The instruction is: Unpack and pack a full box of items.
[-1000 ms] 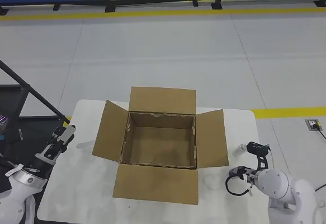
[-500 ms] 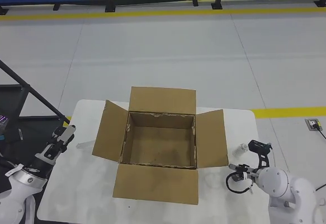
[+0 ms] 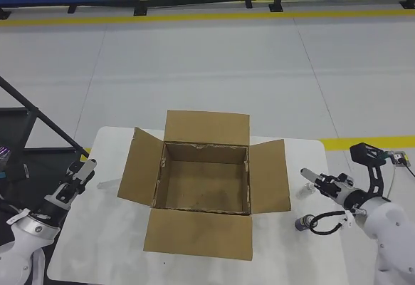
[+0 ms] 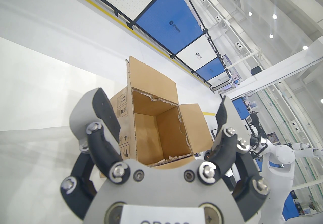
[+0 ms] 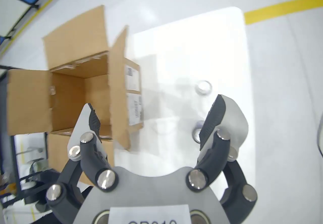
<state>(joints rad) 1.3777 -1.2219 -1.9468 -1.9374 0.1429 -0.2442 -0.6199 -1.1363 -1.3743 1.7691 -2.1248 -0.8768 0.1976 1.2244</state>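
**Right arm rises clear; box stands empty**

Since a second ago the right arm has risen and turned above the table's near right part. This bared a dark round item (image 3: 305, 224) where the right gripper (image 5: 154, 116) had been. The left arm has kept its place.

One cardboard box (image 3: 207, 128) stands mid-way across the white table (image 3: 114, 235). Its four flaps are folded outward and its inside is bare cardboard.

Two small items lie on the table between the box and the right edge. They are the dark one and, farther back and apart from it, a pale round item (image 3: 308, 189). The dark one looks like a can, the pale one like a clear bottle.

The right gripper hangs near them with its fingers spread wide, holding nothing. The left gripper (image 4: 161, 106) sits over the table's left side, facing the box. Its jaws are likewise wide apart and empty.
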